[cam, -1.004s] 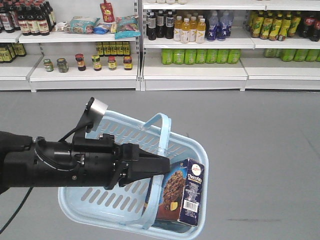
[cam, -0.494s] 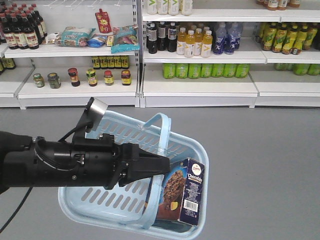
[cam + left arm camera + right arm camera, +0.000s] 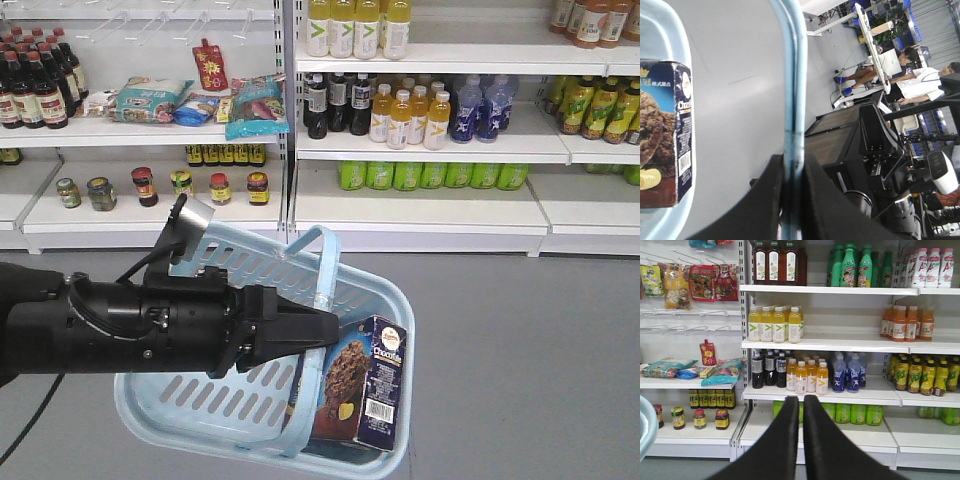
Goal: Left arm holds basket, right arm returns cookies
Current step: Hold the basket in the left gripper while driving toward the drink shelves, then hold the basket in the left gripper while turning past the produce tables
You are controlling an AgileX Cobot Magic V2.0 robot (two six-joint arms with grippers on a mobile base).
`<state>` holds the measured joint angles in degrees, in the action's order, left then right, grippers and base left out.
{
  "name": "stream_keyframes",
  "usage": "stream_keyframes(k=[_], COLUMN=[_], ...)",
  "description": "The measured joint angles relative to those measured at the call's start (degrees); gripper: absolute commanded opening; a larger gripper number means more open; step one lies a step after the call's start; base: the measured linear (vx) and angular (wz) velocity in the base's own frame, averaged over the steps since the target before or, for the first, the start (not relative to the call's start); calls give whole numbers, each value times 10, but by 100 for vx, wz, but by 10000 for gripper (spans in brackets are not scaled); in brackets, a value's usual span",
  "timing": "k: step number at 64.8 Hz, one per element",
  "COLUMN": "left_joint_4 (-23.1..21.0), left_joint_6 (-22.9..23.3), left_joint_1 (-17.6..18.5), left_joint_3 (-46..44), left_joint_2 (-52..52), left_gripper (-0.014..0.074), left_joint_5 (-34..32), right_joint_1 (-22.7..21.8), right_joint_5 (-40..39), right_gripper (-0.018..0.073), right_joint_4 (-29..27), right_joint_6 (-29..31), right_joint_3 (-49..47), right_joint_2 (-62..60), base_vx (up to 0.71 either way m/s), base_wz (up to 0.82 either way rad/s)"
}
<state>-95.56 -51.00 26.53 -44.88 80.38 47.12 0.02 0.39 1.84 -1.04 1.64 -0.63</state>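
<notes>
Blue slotted plastic basket [image 3: 190, 398], handle [image 3: 326, 258] between left fingers [image 3: 827, 210]; cardboard cookies [image 3: 366, 395] inside.

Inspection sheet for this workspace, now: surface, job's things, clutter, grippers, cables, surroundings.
Surface: no table; grey shop floor.
Job's things: basket carried by its handle; cookies standing upright in its right end.
Clutter: nothing seen.
Grippers: left gripper shut on the handle; right gripper shut, empty, facing the shelves.
Cables: black cable running along the left arm.
Surroundings: stocked shelves of bottles and jars; seated people at a desk behind.
</notes>
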Motion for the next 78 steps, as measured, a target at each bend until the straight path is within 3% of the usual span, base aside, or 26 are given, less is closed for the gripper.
stream_keyframes(k=[53, 78], left_joint_4=[0, -1], left_joint_6=[0, 0], left_joint_1=[0, -1], left_joint_3=[0, 0], left_joint_2=[0, 0], left_gripper=[-6, -6], left_joint_5=[-4, -8], right_joint_1=[0, 0], right_joint_5=[0, 0], right_gripper=[-10, -10], right_joint_4=[0, 0], right_joint_6=[0, 0], right_joint_3=[0, 0], right_joint_2=[0, 0], base_vx=[40, 27], base_wz=[-6, -65])
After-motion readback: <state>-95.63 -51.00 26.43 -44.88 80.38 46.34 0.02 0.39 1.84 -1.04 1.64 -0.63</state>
